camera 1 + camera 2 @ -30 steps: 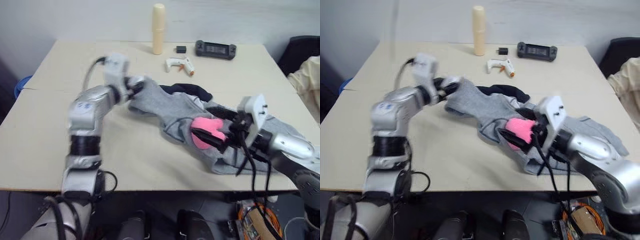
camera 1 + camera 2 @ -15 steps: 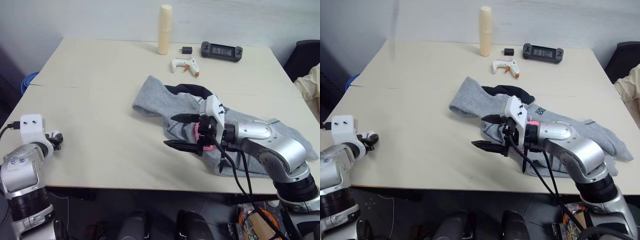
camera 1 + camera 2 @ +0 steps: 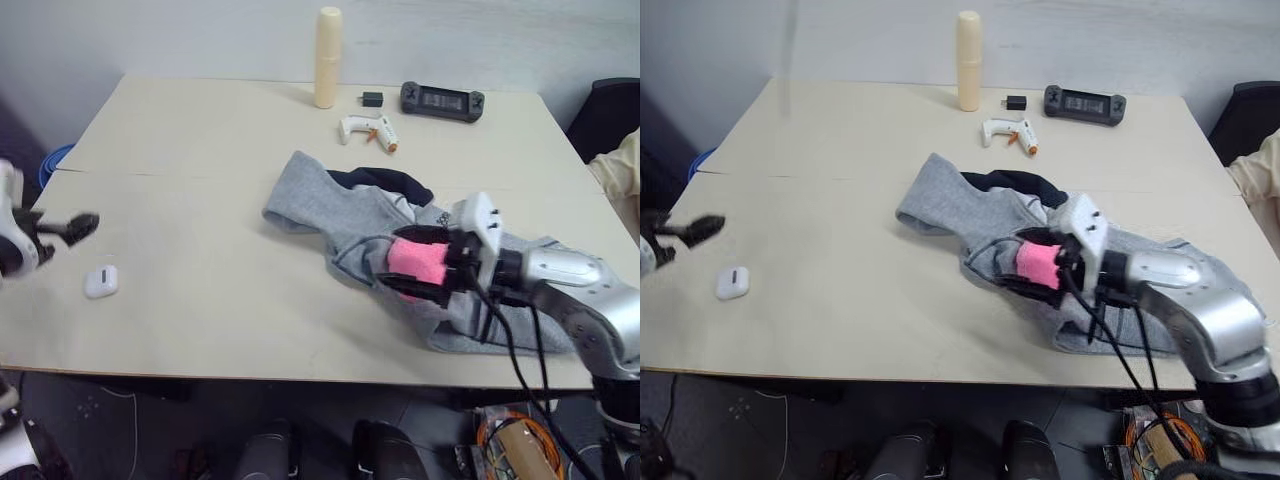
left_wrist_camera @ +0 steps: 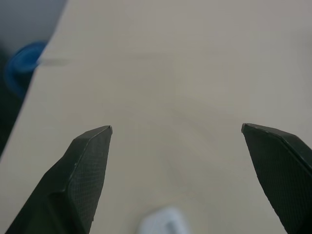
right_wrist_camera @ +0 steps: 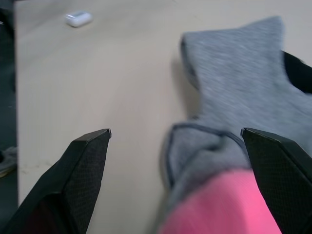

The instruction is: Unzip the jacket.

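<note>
Mid-worktop, toward my right, the jacket (image 3: 400, 235) lies crumpled in a heap, navy collar bunched at the far side, one grey flap spread out to the left; I can't make out the zip line or the puller anywhere in the folds. A pink plush toy (image 3: 418, 262) sits on or in the fabric near the front of the heap, and my right end effector (image 3: 425, 265) is right at it, fingers spread wide, one above and one below the pink, gripping nothing. Risk one: if I close from here I get the toy or a wad of fleece, not the zip, and dragging that just bunches the heap worse and buries the puller further. Risk two: the jacket isn't pinned by anything, so any pull from one side likely slides the whole garment across the worktop (image 3: 220, 150) instead of running the zip. Left end effector (image 4: 175, 141) is well apart at the left edge, fully spread and empty, hovering over bare surface with a small white earbud case (image 3: 101, 281) just below it; sweeping that arm back in low could knock the case off the edge. The glue gun (image 3: 365, 129), controller (image 3: 442, 100) and tall cream cylinder (image 3: 327, 58) at the far side are well clear of the heap, low concern.
</note>
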Available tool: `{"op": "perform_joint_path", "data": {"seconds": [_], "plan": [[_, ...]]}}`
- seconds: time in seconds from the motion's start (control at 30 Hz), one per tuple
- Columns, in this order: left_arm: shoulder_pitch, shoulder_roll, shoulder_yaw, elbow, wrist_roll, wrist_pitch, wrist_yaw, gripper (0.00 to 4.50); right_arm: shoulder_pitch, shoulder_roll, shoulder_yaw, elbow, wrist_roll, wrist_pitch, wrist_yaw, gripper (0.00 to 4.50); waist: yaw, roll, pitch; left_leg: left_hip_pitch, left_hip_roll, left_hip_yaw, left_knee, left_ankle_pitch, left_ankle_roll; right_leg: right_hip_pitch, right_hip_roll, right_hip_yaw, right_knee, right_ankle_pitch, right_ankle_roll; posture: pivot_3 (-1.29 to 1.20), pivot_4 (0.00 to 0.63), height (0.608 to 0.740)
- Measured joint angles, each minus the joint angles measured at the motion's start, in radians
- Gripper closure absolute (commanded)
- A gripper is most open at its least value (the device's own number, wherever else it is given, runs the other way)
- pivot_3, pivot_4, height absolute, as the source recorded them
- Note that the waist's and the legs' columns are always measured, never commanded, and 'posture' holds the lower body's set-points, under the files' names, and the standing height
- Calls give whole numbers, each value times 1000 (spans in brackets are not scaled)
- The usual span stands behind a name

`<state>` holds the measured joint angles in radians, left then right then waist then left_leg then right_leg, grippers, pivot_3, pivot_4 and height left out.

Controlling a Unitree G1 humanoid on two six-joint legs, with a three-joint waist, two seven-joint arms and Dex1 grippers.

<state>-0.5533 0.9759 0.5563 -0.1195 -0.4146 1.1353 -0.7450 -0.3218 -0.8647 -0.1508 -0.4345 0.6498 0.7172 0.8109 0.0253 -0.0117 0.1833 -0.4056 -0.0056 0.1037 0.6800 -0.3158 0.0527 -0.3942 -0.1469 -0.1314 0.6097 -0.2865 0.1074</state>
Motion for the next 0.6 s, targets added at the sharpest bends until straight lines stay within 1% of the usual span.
{"op": "perform_joint_path", "data": {"seconds": [0.07,0.13,0.2,0.27,0.3,0.37,0.47,0.53,0.6], "plan": [[-20,29,-58,-49,-87,-35,-135,19,58,-23,-56,-9,-9,4,-12,0,-4,1,0,1,0,2,-1,0,0,0,0,1,0,0,0,0,150,740],[-18,32,-156,-113,-156,-98,-260,19,103,-27,-70,-21,-34,4,-31,0,-9,2,1,3,1,4,-1,0,0,0,2,2,0,0,0,0,150,740],[-16,17,-277,-165,-179,-156,-342,19,131,-23,-62,-31,-61,4,-65,0,-17,3,1,3,3,6,-1,1,-1,0,5,3,1,0,0,0,150,740],[-19,-10,-412,-220,-189,-219,-415,19,136,11,-51,-33,-73,7,-103,0,-23,3,1,3,4,7,-1,3,0,0,13,3,1,0,0,0,150,740],[-31,-37,-483,-235,-189,-256,-447,19,135,38,-43,-36,-73,8,-120,0,-25,3,1,3,5,7,-1,5,1,-1,13,5,1,0,0,0,150,740],[-68,-83,-592,-223,-155,-331,-476,19,130,68,-11,-39,-78,9,-145,0,-25,3,1,3,6,8,-1,6,2,-2,15,7,2,0,-1,0,150,740],[-123,-132,-696,-169,-63,-454,-485,19,128,84,31,-48,-96,10,-165,0,-23,3,1,3,5,9,-1,7,3,-3,15,9,2,0,-1,0,150,740],[-151,-170,-750,-101,22,-561,-477,19,152,65,36,-58,-127,2,-163,0,-20,3,1,3,5,10,-1,7,4,-3,15,9,1,0,-1,0,150,740],[-171,-206,-804,-28,106,-674,-469,19,209,3,16,-70,-154,-18,-135,0,-10,3,2,2,4,10,-1,6,6,-3,14,9,1,0,-1,0,150,740]]}}
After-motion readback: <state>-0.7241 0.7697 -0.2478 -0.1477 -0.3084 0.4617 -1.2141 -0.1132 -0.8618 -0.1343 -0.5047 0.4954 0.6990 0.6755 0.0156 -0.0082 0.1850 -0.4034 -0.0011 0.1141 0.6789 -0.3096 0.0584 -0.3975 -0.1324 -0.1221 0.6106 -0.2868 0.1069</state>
